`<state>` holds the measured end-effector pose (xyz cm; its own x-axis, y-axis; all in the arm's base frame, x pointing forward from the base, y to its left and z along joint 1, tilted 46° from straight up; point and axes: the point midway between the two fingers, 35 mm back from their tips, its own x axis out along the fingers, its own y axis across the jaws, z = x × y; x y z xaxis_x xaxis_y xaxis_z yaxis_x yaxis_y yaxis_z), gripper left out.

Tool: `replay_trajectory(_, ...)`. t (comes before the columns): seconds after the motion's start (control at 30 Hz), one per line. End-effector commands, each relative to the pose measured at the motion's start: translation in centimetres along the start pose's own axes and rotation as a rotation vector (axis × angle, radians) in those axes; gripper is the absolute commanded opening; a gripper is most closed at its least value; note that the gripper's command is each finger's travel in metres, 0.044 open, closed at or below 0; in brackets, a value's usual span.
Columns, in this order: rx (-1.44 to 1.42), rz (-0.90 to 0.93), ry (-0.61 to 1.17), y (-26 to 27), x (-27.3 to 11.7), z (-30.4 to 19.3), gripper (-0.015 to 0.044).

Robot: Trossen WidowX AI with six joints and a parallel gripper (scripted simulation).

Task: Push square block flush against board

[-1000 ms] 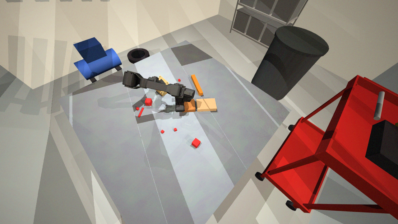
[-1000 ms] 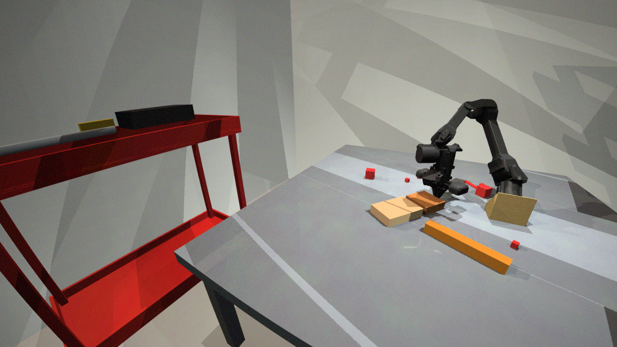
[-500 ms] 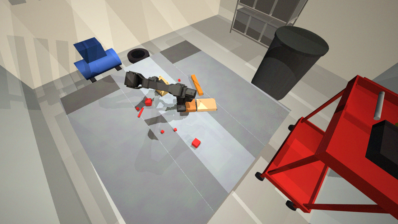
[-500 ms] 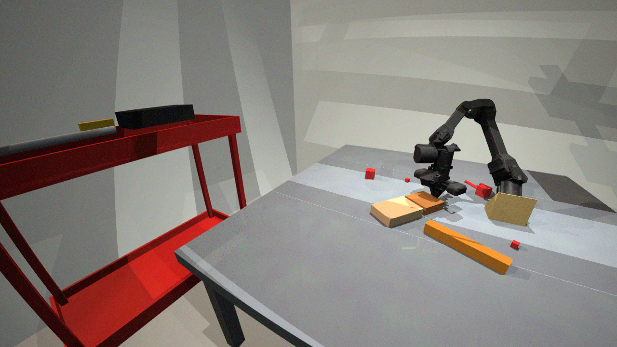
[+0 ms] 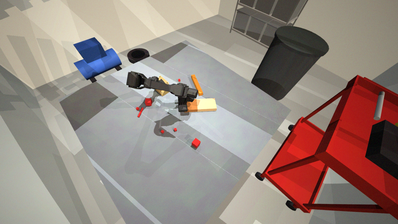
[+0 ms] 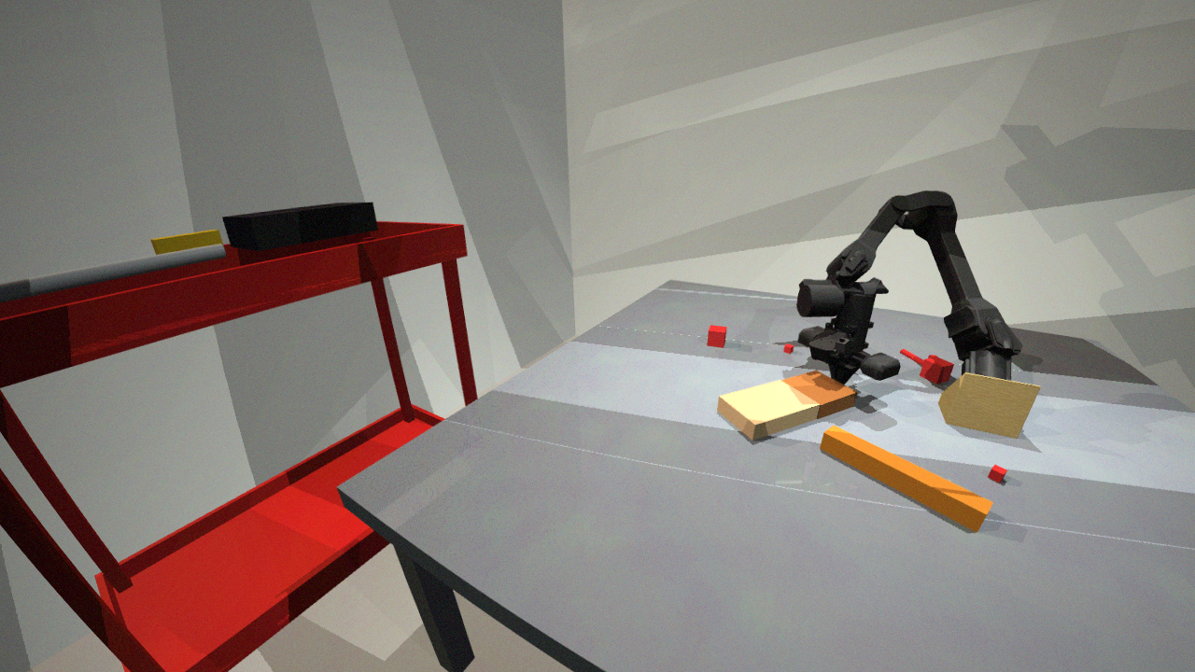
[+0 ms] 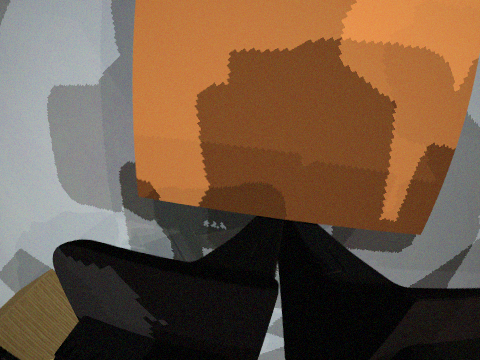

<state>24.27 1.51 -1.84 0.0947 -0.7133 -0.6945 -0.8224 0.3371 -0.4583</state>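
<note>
The square orange block [image 5: 192, 105] [image 6: 825, 390] [image 7: 280, 115] lies flat, one side against the end of the pale tan rectangular board [image 5: 206, 104] [image 6: 770, 402]. The board lies flat; their long edges appear aligned.

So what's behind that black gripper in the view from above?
The orange-brown block shows beyond the gripper, against the pale board. The gripper covers the block's near end from above, so I can't see that part there.
</note>
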Motion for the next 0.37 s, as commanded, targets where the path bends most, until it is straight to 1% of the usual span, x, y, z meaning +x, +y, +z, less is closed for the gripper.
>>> replay_trajectory(0.0, 0.007, 0.003, -0.005, -0.08, -0.07, 0.46, 0.0000)
replay_trajectory(0.33, 0.007, 0.003, -0.005, -0.14, -0.07, -0.04, 0.0000)
